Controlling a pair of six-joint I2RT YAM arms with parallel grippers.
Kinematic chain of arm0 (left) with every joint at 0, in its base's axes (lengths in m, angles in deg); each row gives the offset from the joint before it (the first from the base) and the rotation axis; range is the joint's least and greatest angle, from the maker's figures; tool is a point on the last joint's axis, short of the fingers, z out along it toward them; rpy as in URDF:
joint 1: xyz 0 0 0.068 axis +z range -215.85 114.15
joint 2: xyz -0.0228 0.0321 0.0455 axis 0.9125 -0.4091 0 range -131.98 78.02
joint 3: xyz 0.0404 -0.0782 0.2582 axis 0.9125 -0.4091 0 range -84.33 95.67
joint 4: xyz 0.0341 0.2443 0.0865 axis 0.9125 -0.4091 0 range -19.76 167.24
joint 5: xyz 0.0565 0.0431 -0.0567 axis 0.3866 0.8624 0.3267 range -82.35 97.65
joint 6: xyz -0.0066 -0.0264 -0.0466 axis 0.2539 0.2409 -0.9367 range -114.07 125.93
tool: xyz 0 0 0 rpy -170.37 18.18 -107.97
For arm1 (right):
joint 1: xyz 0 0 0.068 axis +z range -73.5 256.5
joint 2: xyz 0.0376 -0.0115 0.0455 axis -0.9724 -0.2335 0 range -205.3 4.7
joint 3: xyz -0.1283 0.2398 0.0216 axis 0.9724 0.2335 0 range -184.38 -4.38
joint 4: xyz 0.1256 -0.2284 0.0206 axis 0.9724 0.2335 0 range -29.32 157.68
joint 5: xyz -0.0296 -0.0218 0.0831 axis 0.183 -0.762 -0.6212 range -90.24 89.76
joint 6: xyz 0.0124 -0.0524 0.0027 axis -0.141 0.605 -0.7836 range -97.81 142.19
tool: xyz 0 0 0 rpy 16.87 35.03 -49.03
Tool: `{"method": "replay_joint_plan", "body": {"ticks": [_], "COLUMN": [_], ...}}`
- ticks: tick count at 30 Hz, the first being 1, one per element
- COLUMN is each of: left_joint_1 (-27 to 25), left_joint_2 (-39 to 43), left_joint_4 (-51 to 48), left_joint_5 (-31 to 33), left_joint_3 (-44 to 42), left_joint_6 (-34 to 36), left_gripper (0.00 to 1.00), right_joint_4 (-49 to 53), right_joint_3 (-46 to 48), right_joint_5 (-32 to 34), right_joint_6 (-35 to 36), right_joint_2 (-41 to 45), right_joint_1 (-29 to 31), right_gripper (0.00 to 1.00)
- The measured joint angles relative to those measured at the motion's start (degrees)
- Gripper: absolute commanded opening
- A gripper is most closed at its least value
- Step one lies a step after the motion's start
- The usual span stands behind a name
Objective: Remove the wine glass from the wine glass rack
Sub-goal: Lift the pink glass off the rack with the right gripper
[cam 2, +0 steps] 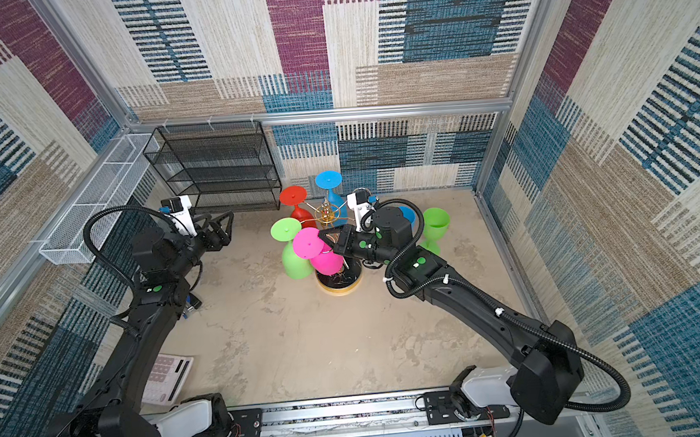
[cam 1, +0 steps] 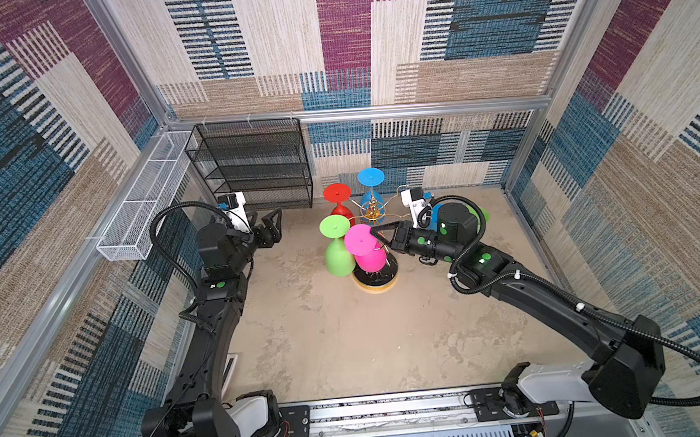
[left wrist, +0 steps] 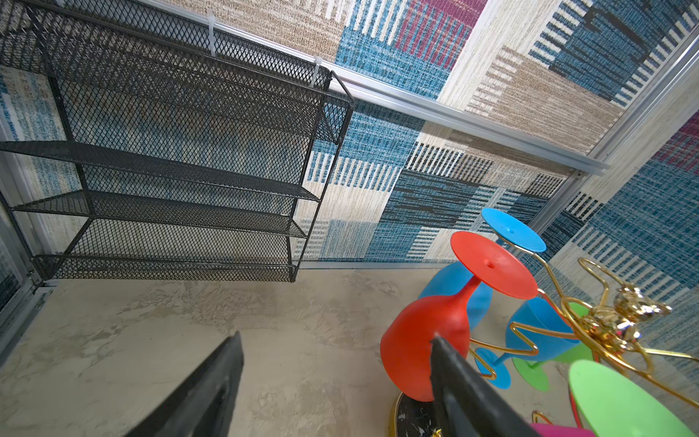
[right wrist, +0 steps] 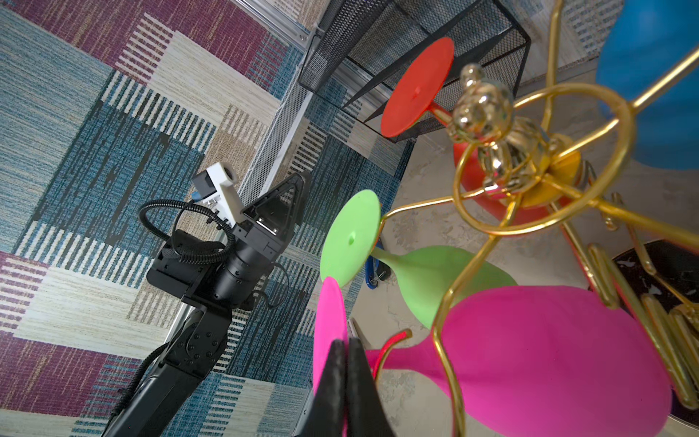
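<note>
Pink wine glass [cam 1: 369, 260]: hanging bowl-down on the near side of the wine glass rack [cam 1: 376, 286]; foot uppermost and canted; a green glass [cam 1: 337, 262] hangs just beside it.
Rack: gold wire arms over a round black base; red glass [cam 1: 337, 195] and blue glass [cam 1: 371, 177] hang on the far side.
Right gripper [right wrist: 346, 344]: jaws pressed together right at the edge of the pink foot, the stem just beside them; whether they nip the rim I cannot tell.
Left gripper [cam 1: 275, 228]: spread wide, holding nothing, well apart from the rack.
Feel, I'd guess: matte opaque plastic; light, stiff, not slippery, unlikely to shatter.
Where to hold: the slim stem just under the foot; the thin foot would twist in a pinch; the bowl looks too broad.
Risk: the wire loop may snag the foot; a light rack may drag along.
</note>
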State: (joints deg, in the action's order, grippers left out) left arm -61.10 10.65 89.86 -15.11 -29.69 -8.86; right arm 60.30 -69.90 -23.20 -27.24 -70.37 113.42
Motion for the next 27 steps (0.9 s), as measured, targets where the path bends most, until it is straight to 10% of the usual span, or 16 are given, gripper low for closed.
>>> {"method": "replay_joint_plan", "body": {"ticks": [27], "left_joint_1": [0.20], "left_joint_2": [0.00], "left_joint_4": [0.04], "left_joint_5": [-0.09], "left_joint_3": [-0.07], "left_joint_6": [-0.04], "left_gripper": [0.79], "right_joint_4": [6.84], "right_joint_3": [1.88], "right_joint_5": [-3.04], "right_joint_6": [7.87], "right_joint_2": [5.64], "right_joint_1": [1.68], "right_gripper": [0.00]}}
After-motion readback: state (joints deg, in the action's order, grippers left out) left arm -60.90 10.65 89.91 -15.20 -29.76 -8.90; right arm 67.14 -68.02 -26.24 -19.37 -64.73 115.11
